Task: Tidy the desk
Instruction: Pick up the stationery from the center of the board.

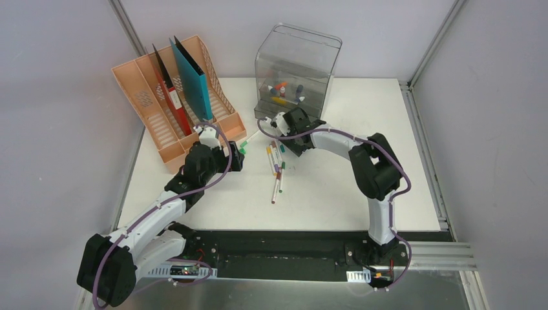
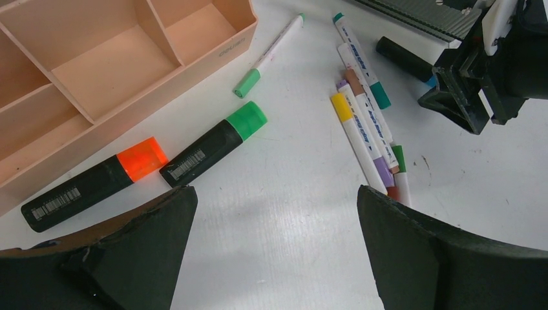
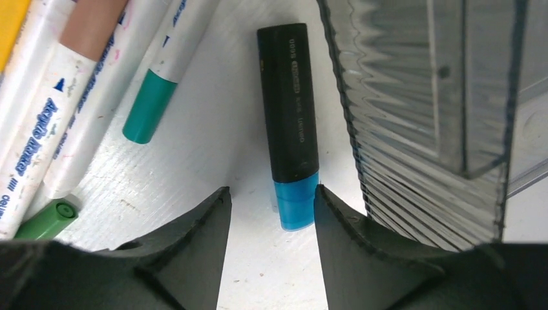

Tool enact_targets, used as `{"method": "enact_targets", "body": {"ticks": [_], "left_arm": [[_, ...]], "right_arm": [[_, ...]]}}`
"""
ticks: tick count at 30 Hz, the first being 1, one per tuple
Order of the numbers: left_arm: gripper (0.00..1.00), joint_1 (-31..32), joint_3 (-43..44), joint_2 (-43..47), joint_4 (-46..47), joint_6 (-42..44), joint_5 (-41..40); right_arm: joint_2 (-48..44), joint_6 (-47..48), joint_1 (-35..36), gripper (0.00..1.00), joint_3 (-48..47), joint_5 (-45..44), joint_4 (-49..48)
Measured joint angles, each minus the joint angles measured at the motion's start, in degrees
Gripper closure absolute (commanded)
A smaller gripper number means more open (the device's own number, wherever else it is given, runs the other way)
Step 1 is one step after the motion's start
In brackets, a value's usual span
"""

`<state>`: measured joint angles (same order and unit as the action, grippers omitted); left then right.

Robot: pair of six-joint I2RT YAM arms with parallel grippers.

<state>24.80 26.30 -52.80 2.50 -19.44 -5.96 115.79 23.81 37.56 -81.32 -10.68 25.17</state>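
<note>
The blue highlighter (image 3: 287,129) on the desk (image 3: 213,148) is straddled by the part-open right gripper (image 3: 271,194), closing seemingly called for next, left gripper (image 2: 274,200) held wide.

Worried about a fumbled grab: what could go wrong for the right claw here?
The right claw straddles only the blue cap end of the black highlighter, so closing there may make it pivot or slip out. One finger is close to the ribbed wall of the clear box and could scrape it. Loose pens lie nearby and might get knocked.

White marker (image 3: 45,110): "Acrylic Marker". Orange highlighter (image 2: 84,187), green highlighter (image 2: 207,152): barcode labels, digits illegible.
</note>
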Motion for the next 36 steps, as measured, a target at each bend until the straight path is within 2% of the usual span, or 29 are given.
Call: {"method": "enact_targets", "body": {"ticks": [4, 9, 14, 17, 20, 23, 25, 30, 36], "left_arm": [[0.01, 0.00, -0.02, 0.02, 0.00, 0.02, 0.00], [0.01, 0.00, -0.02, 0.04, 0.00, 0.07, -0.02], [0.01, 0.00, -0.22, 0.24, 0.02, 0.33, -0.04], [0.01, 0.00, -0.44, 0.26, 0.00, 0.50, -0.04], [0.01, 0.00, -0.52, 0.26, 0.00, 0.57, -0.04], [0.01, 0.00, -0.52, 0.28, 0.00, 0.63, -0.04], [0.01, 0.00, -0.52, 0.28, 0.00, 0.63, -0.04], [0.01, 0.00, -0.52, 0.28, 0.00, 0.63, -0.04], [0.01, 0.00, -0.52, 0.31, 0.00, 0.68, -0.04]], "right_arm": [[0.02, -0.33, -0.70, 0.49, -0.11, 1.20, 0.13], [0.48, -0.46, -1.09, 0.60, -1.64, 4.59, 2.21], [0.87, -0.42, -1.07, 0.65, -3.28, 8.57, 4.42], [1.31, -0.48, -0.92, 0.64, -3.63, 11.30, 6.14], [1.68, -0.44, -0.46, 0.57, -3.87, 13.18, 7.54], [1.73, -0.42, 0.07, 0.55, -4.20, 13.75, 8.52], [2.10, -0.46, 0.22, 0.59, -4.85, 13.73, 9.46], [3.52, -1.14, 0.33, 0.77, -7.02, 13.75, 11.54], [3.87, -1.22, 0.48, 0.86, -8.09, 13.05, 12.85]]}}
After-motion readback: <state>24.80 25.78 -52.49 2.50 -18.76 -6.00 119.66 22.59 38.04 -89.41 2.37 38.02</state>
